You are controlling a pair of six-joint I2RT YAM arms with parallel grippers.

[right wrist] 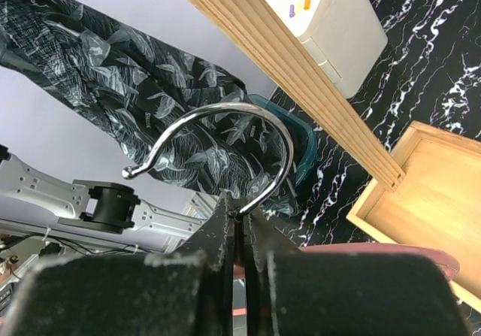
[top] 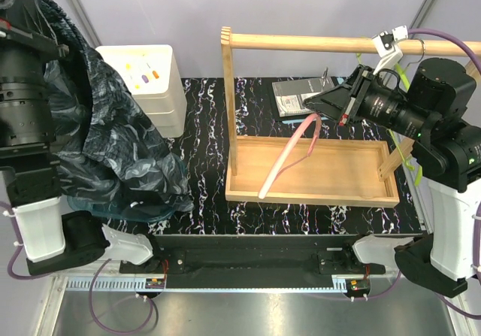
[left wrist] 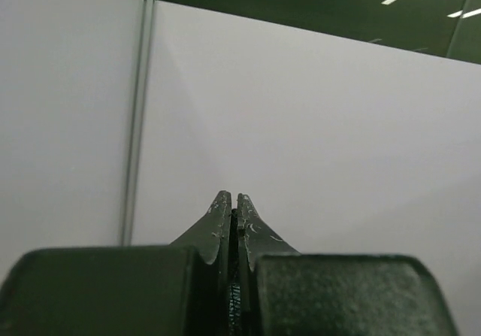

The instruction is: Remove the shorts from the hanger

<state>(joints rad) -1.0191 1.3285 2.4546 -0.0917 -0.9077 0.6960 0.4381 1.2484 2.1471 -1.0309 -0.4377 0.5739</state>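
Dark patterned shorts (top: pixel 113 137) show behind the left gripper (left wrist: pixel 231 201) from above.

One pair of patterned shorts (top: pixel 113 133), one pink hanger (top: pixel 289 152), one wooden rack (top: pixel 312 198), one white drawer box (top: pixel 154 80) and one teal bin (right wrist: pixel 307 152) are showing over the worktop (top: pixel 203 163).

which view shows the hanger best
Top external: the pink hanger hangs from the right gripper, reaching down toward the tray. Right wrist shows just its metal hook pinched between the fingers, plus a sliver of pink. Left wrist shows none of it, only wall.
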